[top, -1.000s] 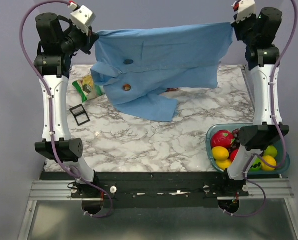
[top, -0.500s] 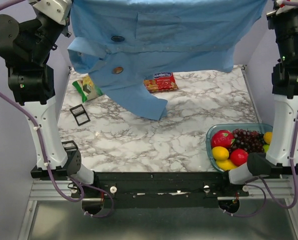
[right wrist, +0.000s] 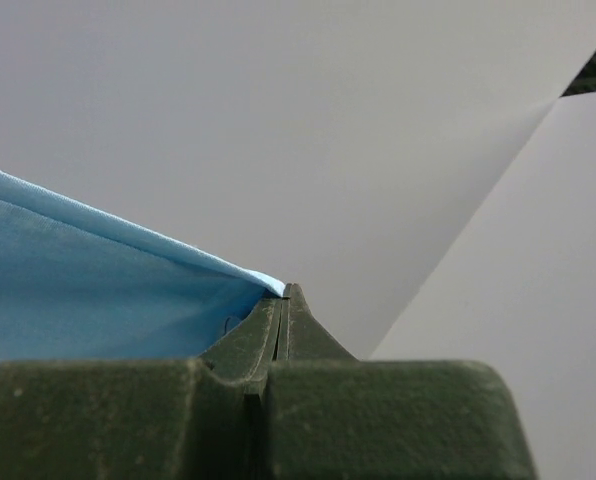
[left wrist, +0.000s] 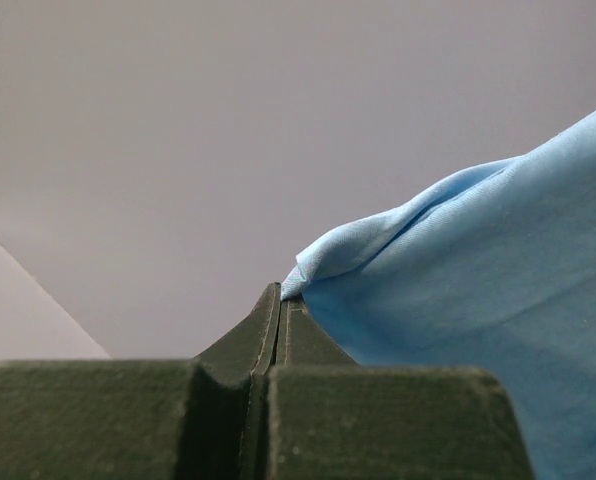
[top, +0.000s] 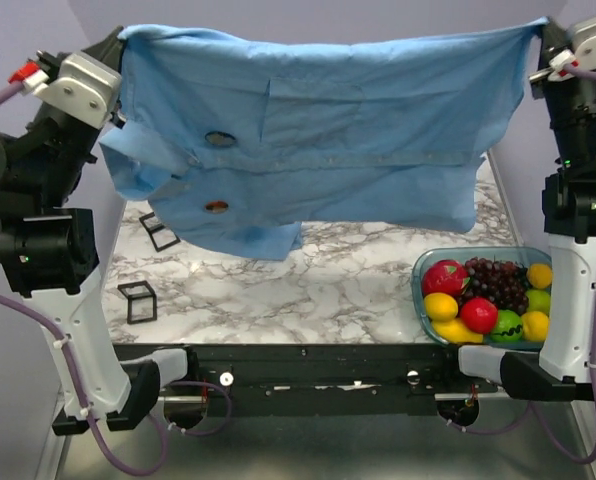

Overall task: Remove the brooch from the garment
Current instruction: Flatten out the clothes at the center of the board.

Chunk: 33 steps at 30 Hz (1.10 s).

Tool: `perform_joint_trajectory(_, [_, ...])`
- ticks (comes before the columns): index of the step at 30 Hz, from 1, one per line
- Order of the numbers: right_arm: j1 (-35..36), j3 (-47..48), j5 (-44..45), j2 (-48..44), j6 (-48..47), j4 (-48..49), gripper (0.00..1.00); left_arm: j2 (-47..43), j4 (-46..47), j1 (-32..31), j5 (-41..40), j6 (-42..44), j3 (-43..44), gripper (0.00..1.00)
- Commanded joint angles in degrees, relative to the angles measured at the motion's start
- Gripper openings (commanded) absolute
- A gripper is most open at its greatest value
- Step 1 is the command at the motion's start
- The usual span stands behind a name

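Step in hand: the garment (top: 358, 120) hangs spread in the air btwn the two arms, front toward the top cam, so the pin is exposed. The left gripper (left wrist: 280, 295) has its jaws pressed together on a pinch of cloth at the garment's top left corner. The right gripper (right wrist: 286, 295) is clamped the same way on the top right corner. The brooch (top: 218, 139), small, dark and round, sits near the garment's left edge, a bit below the top edge (a brownish round thing (top: 216, 207) lies lower down, poss. a button, can't tell). Pin not off yet.

Next move, as I judge it: both grippers are busy, so one must let go, or the cloth go down on the table (top: 358, 290), before anything can pinch the pin. It's a tiny target and needs a fine grip.

Bowl (top: 416, 275) at the table's near right corner holds red fruit (top: 444, 277), lemons (top: 440, 306), dark grapes (top: 493, 280) and a green fruit (top: 508, 325).
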Motion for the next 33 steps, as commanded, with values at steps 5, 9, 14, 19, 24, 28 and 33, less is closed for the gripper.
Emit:
perform_joint_trajectory(5, [-0.26,-29.07,-15.84,-5.14,5.82,-5.23,0.01,-7.71,3.47,0.52,-3.32,4.71,-36.89,0.00])
perform_joint_trajectory(9, [2.45,-40.00,-18.58,-1.12,4.34,-4.98,0.01,-5.79,7.16,0.34,-1.82,6.38,-54.90,0.00])
perform_joint_trajectory(14, [3.08,-27.06,-9.46,19.26,8.28,-6.02,0.01,10.19,11.55,-0.27,-4.62,9.29,-56.71,0.00])
perform_joint_trajectory(19, [3.52,-14.54,0.92,34.30,10.05,-4.89,0.01,30.11,10.96,-0.54,-10.86,7.45,-41.82,0.00])
perform_joint_trajectory(24, [6.06,-4.61,10.75,47.56,5.22,-6.81,0.38,43.34,-0.38,-1.41,-11.84,5.60,-25.35,0.26])
perform_joint_trajectory(28, [6.51,-3.96,9.82,45.84,4.16,-7.87,0.61,42.49,-2.33,-2.65,-13.25,2.53,-22.59,0.53])
perform_joint_trajectory(33, [7.47,-12.65,-0.87,36.79,-3.82,-13.99,0.66,31.68,-0.83,-3.35,-9.05,0.59,-31.46,0.60])
